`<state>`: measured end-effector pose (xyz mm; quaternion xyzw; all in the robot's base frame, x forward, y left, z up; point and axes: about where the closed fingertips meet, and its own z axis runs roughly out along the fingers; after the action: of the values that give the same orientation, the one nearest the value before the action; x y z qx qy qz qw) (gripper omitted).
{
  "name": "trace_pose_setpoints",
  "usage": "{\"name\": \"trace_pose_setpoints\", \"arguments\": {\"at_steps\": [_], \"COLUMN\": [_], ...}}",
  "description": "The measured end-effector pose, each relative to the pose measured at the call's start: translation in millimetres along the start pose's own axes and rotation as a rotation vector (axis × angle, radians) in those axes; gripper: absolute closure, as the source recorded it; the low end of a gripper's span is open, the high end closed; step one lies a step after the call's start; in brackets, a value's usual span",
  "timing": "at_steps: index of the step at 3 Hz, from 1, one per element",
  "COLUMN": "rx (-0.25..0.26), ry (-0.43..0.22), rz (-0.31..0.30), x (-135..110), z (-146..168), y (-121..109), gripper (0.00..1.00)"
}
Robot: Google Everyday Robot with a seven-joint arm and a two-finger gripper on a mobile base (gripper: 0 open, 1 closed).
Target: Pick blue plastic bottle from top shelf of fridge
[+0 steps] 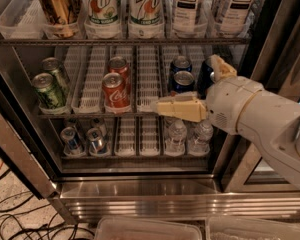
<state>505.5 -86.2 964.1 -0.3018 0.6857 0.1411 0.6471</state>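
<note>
The robot is working at the approach step: the gripper [186, 84] is hovering in front of the middle rack, near the blue cans [181, 74], with its 2 fingers spread apart and holding nothing. The blue plastic bottle [187, 6] is standing upright on the top shelf [120, 42] of the fridge [140, 196], well above the gripper. A 2nd tea bottle [236, 6] is standing just beside it, and I cannot tell which one is meant. In my judgement, the next move is asking the arm to rise to the top shelf, to bring the fingers around 1 bottle's body, and to close without pushing its neighbour.
</note>
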Motion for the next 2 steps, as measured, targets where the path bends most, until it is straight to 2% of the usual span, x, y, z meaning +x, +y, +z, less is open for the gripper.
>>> {"name": "trace_pose_setpoints", "arguments": {"at_steps": [1, 2], "rx": [-0.003, 0.02], "ry": [-0.053, -0.123], "rz": [-0.042, -0.072], "x": [-11.6, -22.7], "z": [-3.3, -15.1], "y": [-14.0, -29.3], "gripper": [0.0, 0.0]}}
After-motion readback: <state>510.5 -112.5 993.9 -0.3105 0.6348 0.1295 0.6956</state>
